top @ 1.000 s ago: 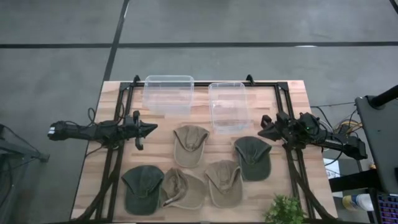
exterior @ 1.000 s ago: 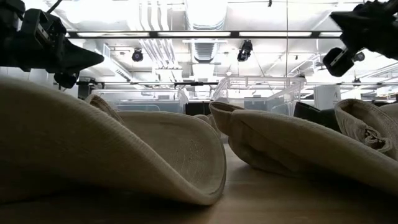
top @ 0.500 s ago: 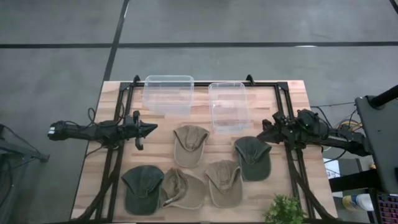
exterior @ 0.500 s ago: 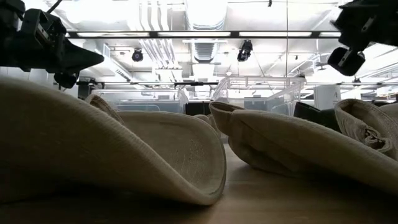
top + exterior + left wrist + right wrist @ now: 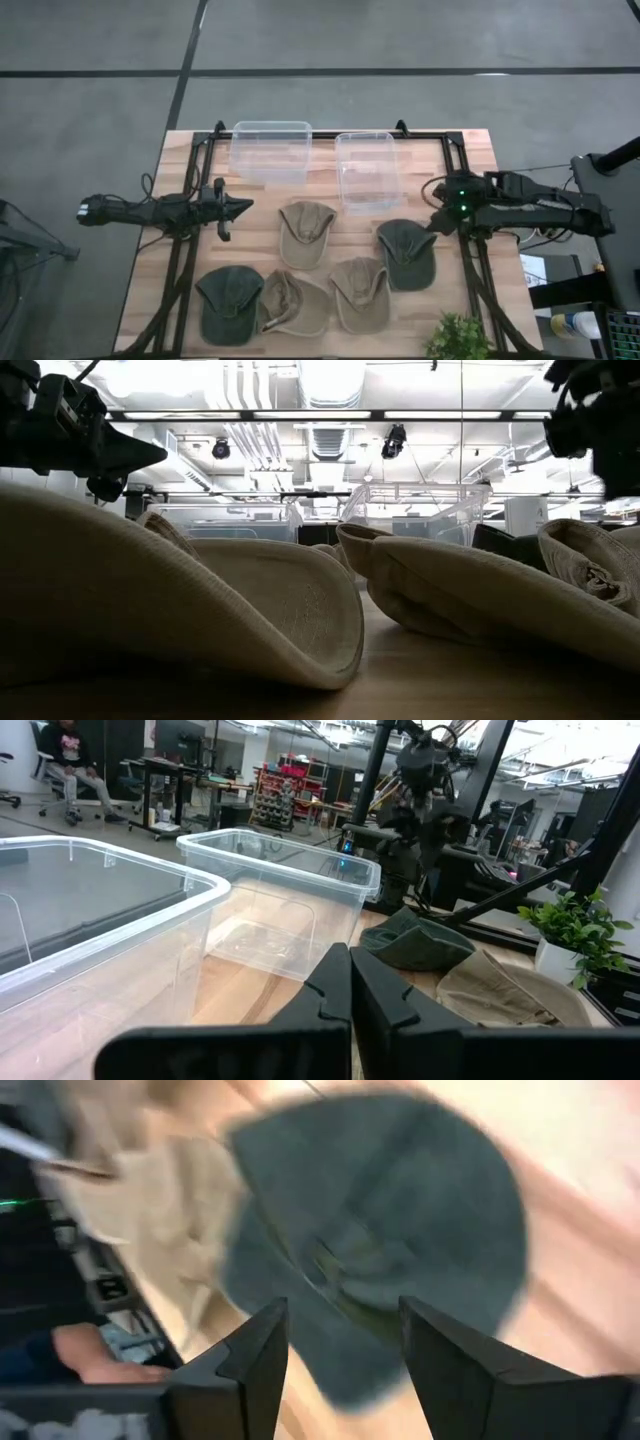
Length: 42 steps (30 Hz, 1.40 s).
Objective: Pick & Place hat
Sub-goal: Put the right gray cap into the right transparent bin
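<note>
Lying on the wooden desk [image 5: 470,160] at about four o'clock from its middle, the dark green fabric cap [image 5: 407,252] is the hat nearest the working arm, and it appears to be the one being lined up. It rests flat and free, touched by nothing. At its eight o'clock, just beside it, sits a tan cap [image 5: 361,292]; a second tan cap [image 5: 305,232] lies at its ten o'clock, and a third tan cap [image 5: 292,303] and another dark green cap [image 5: 229,301] lie farther along the near edge. Two clear plastic bins [image 5: 368,170] stand at the far edge, the nearer one at roughly eleven o'clock from the cap.

The right gripper [image 5: 437,222] hovers at the cap's one o'clock, just off its rim, tilted down toward it. In the right wrist view its two dark fingers [image 5: 455,1360] stand apart with the cap's crown framed in the gap, so the jaws are open and empty.

To do this well, I would centre the crown between the fingers, come down until they reach into the soft fabric rather than skate over it, then pinch a good fold, keeping clear of the neighbouring tan cap.

The left gripper [image 5: 240,208] waits at nine o'clock on the desk, jaws pressed together and holding nothing.
</note>
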{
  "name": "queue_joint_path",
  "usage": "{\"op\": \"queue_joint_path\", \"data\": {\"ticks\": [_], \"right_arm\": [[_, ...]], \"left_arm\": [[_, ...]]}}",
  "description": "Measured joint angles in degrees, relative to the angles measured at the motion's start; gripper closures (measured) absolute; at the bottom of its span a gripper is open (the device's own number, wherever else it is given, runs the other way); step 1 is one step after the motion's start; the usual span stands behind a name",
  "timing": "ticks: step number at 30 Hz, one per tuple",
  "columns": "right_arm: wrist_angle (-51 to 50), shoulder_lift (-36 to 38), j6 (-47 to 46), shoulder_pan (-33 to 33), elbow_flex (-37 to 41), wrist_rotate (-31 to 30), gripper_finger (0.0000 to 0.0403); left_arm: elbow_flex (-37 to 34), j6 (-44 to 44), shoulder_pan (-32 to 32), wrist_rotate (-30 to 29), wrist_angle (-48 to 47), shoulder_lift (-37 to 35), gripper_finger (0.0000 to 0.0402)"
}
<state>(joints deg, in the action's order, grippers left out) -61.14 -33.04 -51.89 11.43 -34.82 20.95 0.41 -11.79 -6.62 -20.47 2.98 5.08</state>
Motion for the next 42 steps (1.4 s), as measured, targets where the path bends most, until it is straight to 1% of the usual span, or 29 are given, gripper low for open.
{"op": "queue_joint_path", "data": {"ticks": [2,8,11,18,22,24,27,33,38,42], "right_arm": [[-1.8,-1.9,-2.2,-0.7,-0.4,0.0,0.0220],[0.1,-7.7,-9.9,-4.9,-0.5,0.5,0.0220],[1.7,-10.8,-12.5,-8.8,-0.5,1.2,0.0220],[1.6,-17.9,-20.0,-19.3,-0.5,2.1,0.0226],[1.5,-21.8,-23.5,-25.1,-0.5,1.2,0.0232],[1.9,-23.8,-24.4,-27.3,-0.5,-0.5,0.0234],[3.7,-26.6,-24.4,-28.7,-0.4,-3.7,0.0237],[5.0,-31.4,-23.1,-29.7,-0.3,-5.8,0.0235],[5.5,-34.0,-21.3,-29.7,0.3,-6.4,0.0234],[9.6,-34.7,-19.7,-29.7,0.4,-6.6,0.0245]], "left_arm": [[0.0,0.0,0.0,0.0,0.0,0.0,0.0402],[0.0,0.0,0.0,0.0,0.0,0.0,0.0402],[0.0,0.0,0.0,0.0,0.0,0.0,0.0402],[0.0,0.0,0.0,0.0,0.0,0.0,0.0402],[0.0,0.0,0.0,0.0,0.0,0.0,0.0402],[0.0,0.0,0.0,0.0,0.0,0.0,0.0402],[0.0,0.0,0.0,0.0,0.0,0.0,0.0402],[0.0,0.0,0.0,0.0,0.0,0.0,0.0402],[0.0,0.0,0.0,0.0,0.0,0.0,0.0402],[0.0,0.0,0.0,0.0,0.0,0.0,0.0402]]}}
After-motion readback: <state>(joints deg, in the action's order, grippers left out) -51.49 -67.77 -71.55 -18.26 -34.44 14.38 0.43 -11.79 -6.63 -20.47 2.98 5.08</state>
